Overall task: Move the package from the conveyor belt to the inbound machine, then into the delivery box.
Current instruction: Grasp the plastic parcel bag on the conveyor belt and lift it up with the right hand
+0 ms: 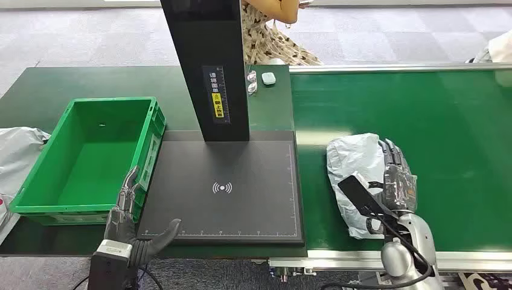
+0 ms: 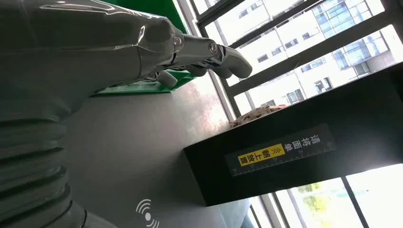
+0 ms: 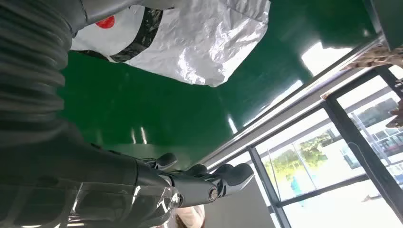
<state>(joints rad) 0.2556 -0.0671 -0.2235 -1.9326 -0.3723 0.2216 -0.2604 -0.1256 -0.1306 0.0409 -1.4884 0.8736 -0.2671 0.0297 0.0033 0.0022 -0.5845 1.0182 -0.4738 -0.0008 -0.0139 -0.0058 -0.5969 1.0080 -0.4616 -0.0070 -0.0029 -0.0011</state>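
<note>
Green conveyor belt (image 1: 459,139) carries the package (image 1: 353,166) at right of frame, touched by the right hand (image 1: 398,181), fingers spread. Left hand (image 1: 130,226) is held wide, empty. Slippery film could be dropped through weak grip.

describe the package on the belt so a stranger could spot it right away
Look at the green conveyor belt right of the black scanner platform. Near its front edge lies a crinkled silver-grey plastic package, with the robot's right hand at its right side. It is the belt's sole item.
</note>
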